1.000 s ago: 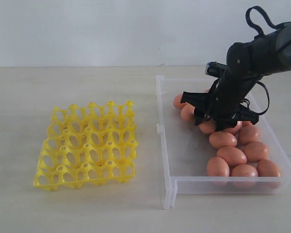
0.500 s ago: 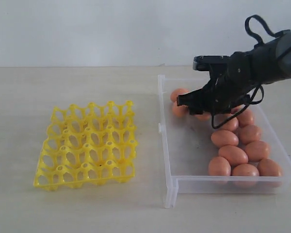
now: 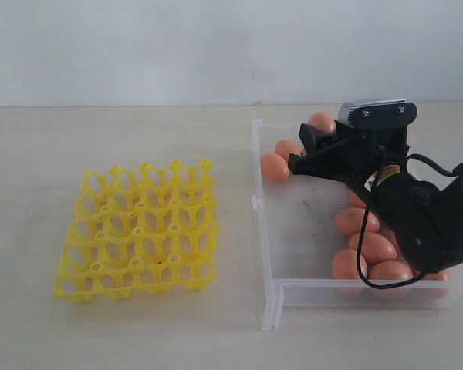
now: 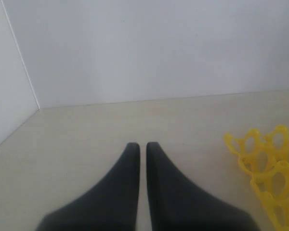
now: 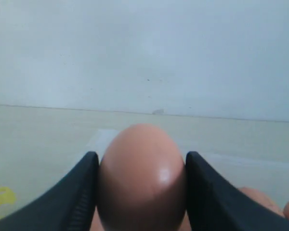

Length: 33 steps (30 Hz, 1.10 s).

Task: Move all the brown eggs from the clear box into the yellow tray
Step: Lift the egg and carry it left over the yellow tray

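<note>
No writing, label, brand name, number or sign could be read in any of the three views.

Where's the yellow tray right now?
In the exterior view the yellow tray lies on the left side, apart from the clear box to its right.

Open table (image 3: 233, 254) between yellow tray (image 3: 139, 279) and clear box (image 3: 261, 223); box wall intervenes.
</note>
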### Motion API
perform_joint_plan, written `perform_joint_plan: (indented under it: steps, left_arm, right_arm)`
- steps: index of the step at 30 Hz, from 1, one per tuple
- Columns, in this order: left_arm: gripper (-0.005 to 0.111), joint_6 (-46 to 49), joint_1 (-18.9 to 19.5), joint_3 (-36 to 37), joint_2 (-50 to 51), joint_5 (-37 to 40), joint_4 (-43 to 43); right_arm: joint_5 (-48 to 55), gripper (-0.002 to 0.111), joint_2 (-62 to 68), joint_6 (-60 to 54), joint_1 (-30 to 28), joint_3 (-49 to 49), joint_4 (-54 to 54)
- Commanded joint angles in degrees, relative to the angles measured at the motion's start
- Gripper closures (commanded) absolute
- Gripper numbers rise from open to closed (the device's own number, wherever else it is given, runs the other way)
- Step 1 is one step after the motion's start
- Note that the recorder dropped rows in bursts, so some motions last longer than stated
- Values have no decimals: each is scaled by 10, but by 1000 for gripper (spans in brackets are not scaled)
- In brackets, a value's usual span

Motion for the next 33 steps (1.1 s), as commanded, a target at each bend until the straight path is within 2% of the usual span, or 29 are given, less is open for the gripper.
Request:
perform_joint_plan:
  steps: [1, 10, 17, 33]
  left_arm:
    - [103, -3, 0, 2, 0, -2, 0]
    - [103, -3, 0, 2, 0, -2, 0]
    - [103, -3, 0, 2, 0, -2, 0]
    - [103, -3, 0, 2, 0, -2, 0]
  right_arm:
    - [-33, 108, 0, 1, -2, 10, -25]
    - [-33, 108, 0, 11, -2, 1, -114]
    - [-33, 108, 0, 106, 0, -45, -214]
    - [-33, 108, 1, 91, 143, -149, -216]
